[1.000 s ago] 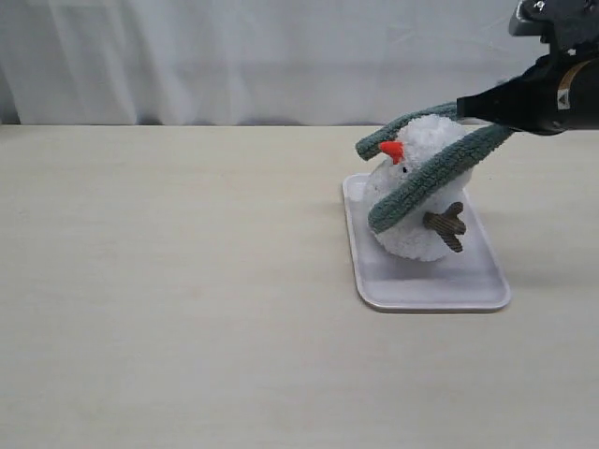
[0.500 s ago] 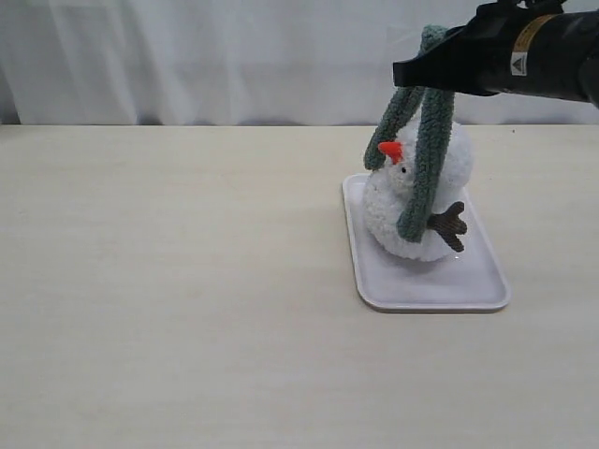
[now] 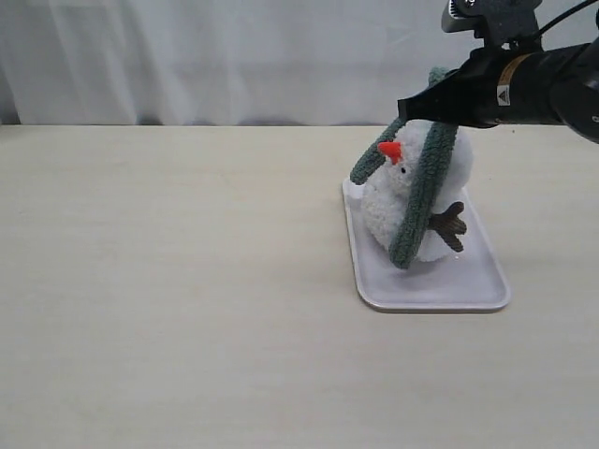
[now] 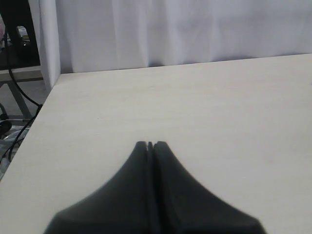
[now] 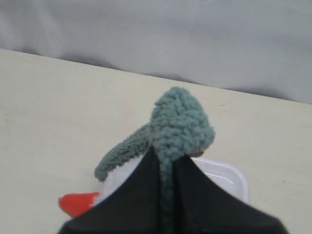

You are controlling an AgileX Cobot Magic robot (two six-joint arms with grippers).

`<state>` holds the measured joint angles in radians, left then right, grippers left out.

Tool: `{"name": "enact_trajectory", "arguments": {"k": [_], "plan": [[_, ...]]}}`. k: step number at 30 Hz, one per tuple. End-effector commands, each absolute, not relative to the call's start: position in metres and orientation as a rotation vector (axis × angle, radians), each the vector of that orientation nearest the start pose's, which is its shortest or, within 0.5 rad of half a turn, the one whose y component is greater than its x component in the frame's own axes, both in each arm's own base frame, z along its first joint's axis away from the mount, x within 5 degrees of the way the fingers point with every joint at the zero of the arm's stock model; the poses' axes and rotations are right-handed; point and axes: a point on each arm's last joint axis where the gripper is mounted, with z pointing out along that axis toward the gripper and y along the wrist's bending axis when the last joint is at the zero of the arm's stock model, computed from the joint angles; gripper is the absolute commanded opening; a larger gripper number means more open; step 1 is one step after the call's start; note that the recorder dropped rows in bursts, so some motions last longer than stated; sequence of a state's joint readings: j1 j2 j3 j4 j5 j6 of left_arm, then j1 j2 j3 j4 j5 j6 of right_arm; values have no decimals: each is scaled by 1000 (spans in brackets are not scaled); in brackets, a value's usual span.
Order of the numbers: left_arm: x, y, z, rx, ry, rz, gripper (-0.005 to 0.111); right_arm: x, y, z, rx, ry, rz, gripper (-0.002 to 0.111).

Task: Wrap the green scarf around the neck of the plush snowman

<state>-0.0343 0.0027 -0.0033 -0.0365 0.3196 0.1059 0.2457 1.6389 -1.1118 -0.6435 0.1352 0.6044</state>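
Observation:
The plush snowman (image 3: 386, 208) stands on a white tray (image 3: 440, 288), its orange-red nose (image 3: 390, 150) pointing left. My right gripper (image 3: 404, 108) is above its head, shut on a fold of the green scarf (image 3: 417, 201). One strand hangs down over the snowman's front side to the tray. The other strand (image 3: 367, 165) slants down behind the head to the left. In the right wrist view the scarf (image 5: 181, 124) bulges out past the closed right gripper (image 5: 168, 158), with the nose (image 5: 75, 203) below. My left gripper (image 4: 150, 145) is shut and empty over bare table.
A white curtain (image 3: 234, 56) closes off the back of the beige table (image 3: 168, 281). In the left wrist view the table's corner and edge (image 4: 48, 92) show, with cables and a stand (image 4: 14, 73) beyond.
My right gripper has swung from the right to over the snowman's head with the scarf. The strands went from slanting across the body to hanging nearly straight down. The snowman stayed in place.

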Motion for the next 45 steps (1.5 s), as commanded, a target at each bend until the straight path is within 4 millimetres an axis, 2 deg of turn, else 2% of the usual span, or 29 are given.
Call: {"name": "enact_trajectory", "arguments": {"k": [1, 6, 9, 14, 22, 31, 33, 39, 42, 45], "plan": [[54, -3, 185, 92, 1790, 13, 0, 364, 69, 268, -233, 2117, -14, 4], [54, -3, 185, 92, 1790, 13, 0, 364, 47, 263, -157, 2193, -100, 4], [54, -3, 185, 92, 1790, 13, 0, 363, 43, 260, -138, 2225, -130, 4], [54, -3, 185, 92, 1790, 13, 0, 365, 44, 252, -139, 2255, -134, 4], [54, -3, 185, 92, 1790, 13, 0, 368, 45, 219, -154, 2349, -148, 4], [54, -3, 185, 92, 1790, 13, 0, 368, 45, 223, -159, 2332, -144, 5], [54, -3, 185, 92, 1790, 13, 0, 367, 44, 223, -176, 2344, -166, 11], [54, -3, 185, 92, 1790, 13, 0, 363, 41, 220, -172, 2397, -205, 38], [54, -3, 185, 92, 1790, 13, 0, 362, 42, 221, -146, 2406, -183, 43], [54, -3, 185, 92, 1790, 13, 0, 359, 43, 227, -137, 2402, -157, 44]]}}
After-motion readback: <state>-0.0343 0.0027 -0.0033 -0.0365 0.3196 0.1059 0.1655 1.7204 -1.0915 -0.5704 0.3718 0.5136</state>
